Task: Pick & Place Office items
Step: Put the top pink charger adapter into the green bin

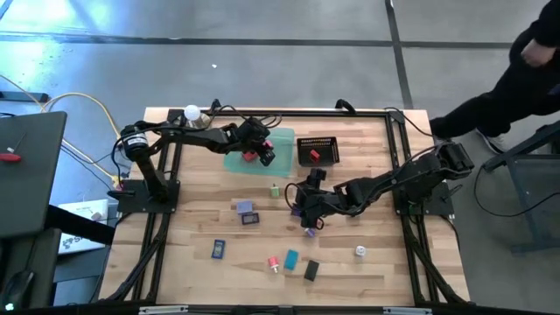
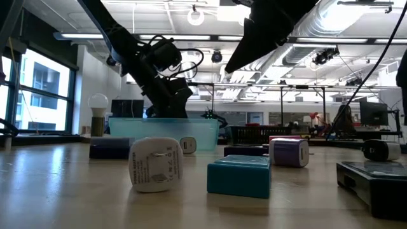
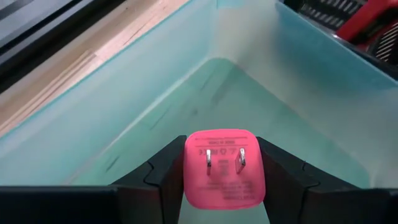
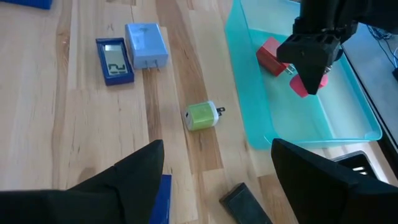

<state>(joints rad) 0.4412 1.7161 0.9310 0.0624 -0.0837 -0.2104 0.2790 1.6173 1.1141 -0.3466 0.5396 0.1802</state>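
My left gripper (image 3: 224,163) is inside the translucent green tray (image 1: 282,140) at the table's far middle, shut on a pink plug adapter (image 3: 224,168). A red block (image 4: 270,56) lies on the tray floor beside it. My right gripper (image 4: 217,171) hovers open over the middle of the table, with nothing between its fingers. A green plug (image 4: 201,116), a light blue adapter (image 4: 147,45) and a small blue device with a screen (image 4: 114,61) lie flat on the wood ahead of it. More office items are scattered nearer the front edge, among them a teal block (image 1: 290,259). My left gripper pinches the pink adapter by its two opposite sides (image 3: 188,171) between its two fingers. The fingers slant down into the tray from the table's left. The adapter's two metal prongs (image 3: 209,158) face back toward the wrist. The adapter is held clear of the tray floor.
A black mesh basket (image 1: 318,150) with a red item in it stands just right of the tray. A white bulb (image 1: 192,113) sits at the far left corner. Black rails (image 1: 398,140) frame the table. A person in dark clothes (image 1: 516,79) stands beyond the far right corner.
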